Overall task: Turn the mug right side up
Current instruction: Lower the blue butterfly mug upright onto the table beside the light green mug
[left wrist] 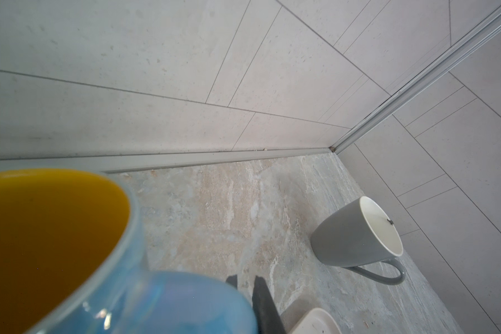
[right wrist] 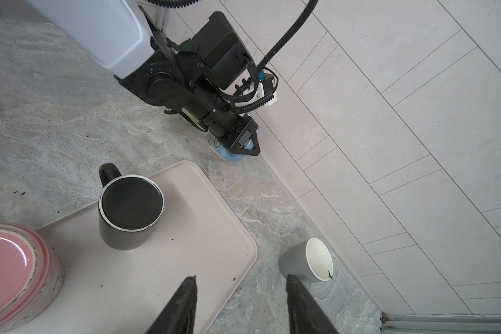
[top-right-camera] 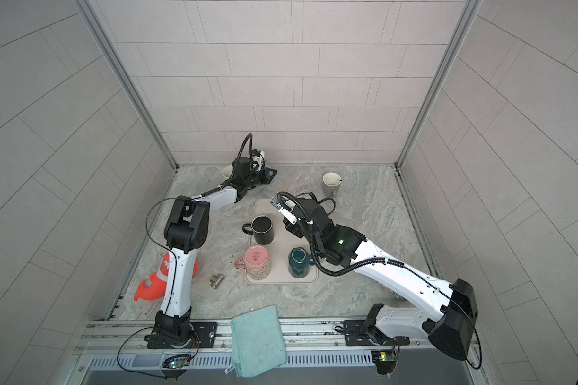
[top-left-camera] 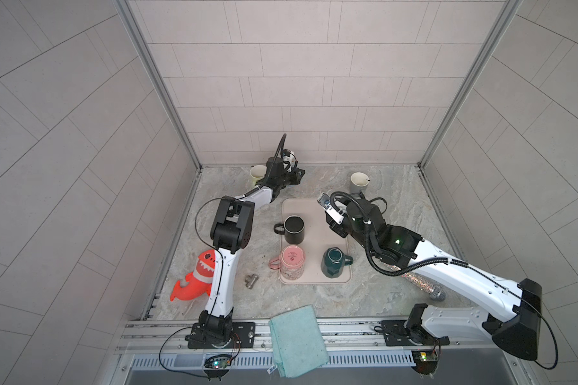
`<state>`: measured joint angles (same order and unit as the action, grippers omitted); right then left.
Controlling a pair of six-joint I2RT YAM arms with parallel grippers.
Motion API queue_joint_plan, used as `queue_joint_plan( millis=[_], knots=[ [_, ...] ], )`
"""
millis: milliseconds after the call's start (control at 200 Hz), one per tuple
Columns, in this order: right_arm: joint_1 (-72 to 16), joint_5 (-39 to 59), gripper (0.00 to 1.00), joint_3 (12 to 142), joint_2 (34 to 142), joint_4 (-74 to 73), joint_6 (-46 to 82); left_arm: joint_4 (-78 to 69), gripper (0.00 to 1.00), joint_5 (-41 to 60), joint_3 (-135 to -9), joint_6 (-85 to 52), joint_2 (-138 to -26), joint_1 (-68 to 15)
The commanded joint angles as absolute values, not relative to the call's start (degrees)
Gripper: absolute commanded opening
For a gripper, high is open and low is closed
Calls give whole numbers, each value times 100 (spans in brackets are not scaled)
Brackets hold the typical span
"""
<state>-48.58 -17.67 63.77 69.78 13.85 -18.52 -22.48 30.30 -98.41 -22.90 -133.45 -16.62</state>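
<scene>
Marbled worktop [left wrist: 229,217], back wall [left wrist: 185,72] close: left tool [left wrist: 245,282] seems pinched narrow on the handle of the blue mug [left wrist: 70,254], mouth upward. Best to settle its base flat before releasing. Right tool [right wrist: 240,303] hovers half-spread, empty, above the tray [right wrist: 214,231].

Orange shark toy [top-left-camera: 194,280], teal cloth [top-left-camera: 297,340], metal fitting [top-left-camera: 251,280], glittery microphone [top-left-camera: 434,293]

Bright, even light falls from overhead, and shadows on the table [top-left-camera: 391,213] are faint and soft-edged. Both top views bow the wall tiles [top-left-camera: 297,66] toward the edges. In the left wrist view the blue mug [left wrist: 168,303] at 7 o'clock is blurred, with small glints. The grey mug [left wrist: 347,237] at 4 o'clock is sharp.
</scene>
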Motion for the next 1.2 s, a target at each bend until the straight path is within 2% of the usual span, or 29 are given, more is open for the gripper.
queue_joint_plan(
  millis=[0,1191],
  knots=[
    [-4831,-1725,50,6525,7004,1288,-1738,-3605,0,3032,-10085,-2127,-13374,-1646],
    [-4810,-1666,51,6415,7093,1182,-1503,-4174,0,2813,-9530,-1626,-13756,-1652]
  ],
)
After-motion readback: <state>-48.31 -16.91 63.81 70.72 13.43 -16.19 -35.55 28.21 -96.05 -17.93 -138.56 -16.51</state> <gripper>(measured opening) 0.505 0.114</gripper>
